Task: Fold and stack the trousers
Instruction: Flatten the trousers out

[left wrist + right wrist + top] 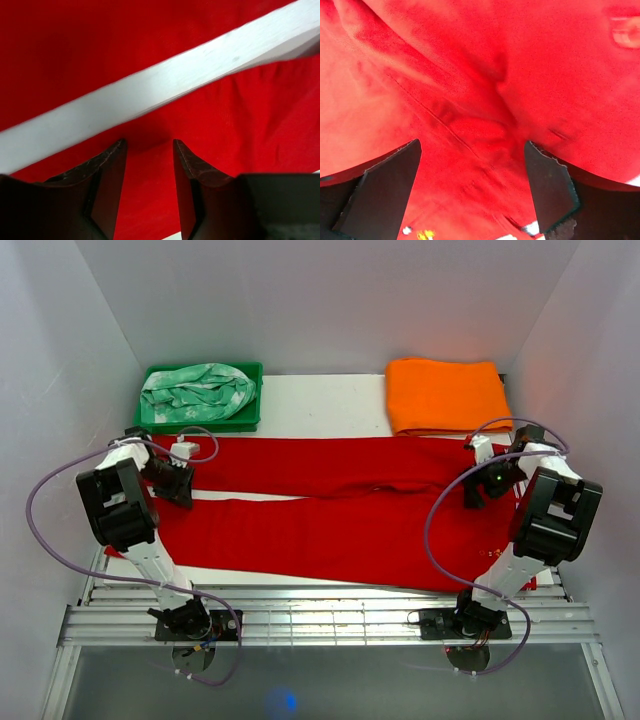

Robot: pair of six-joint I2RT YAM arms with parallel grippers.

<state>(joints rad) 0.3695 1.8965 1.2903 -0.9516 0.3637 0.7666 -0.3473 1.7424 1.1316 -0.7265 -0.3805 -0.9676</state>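
The red trousers [340,525] lie spread flat across the table, both legs running left and the waist at the right. My left gripper [180,482] hovers low over the leg ends at the left. In the left wrist view it [149,146] is open, with red cloth [150,200] between the fingers [112,170] and a strip of bare white table [150,92] just ahead between the two legs. My right gripper [478,486] is over the waist area at the right. In the right wrist view it [471,145] is wide open just above creased red cloth [485,100].
A green tray [250,418] holding the mint green and white patterned cloth [195,390] stands at the back left. A folded orange cloth [447,393] lies at the back right. White walls close in both sides. Metal rails [330,615] run along the near edge.
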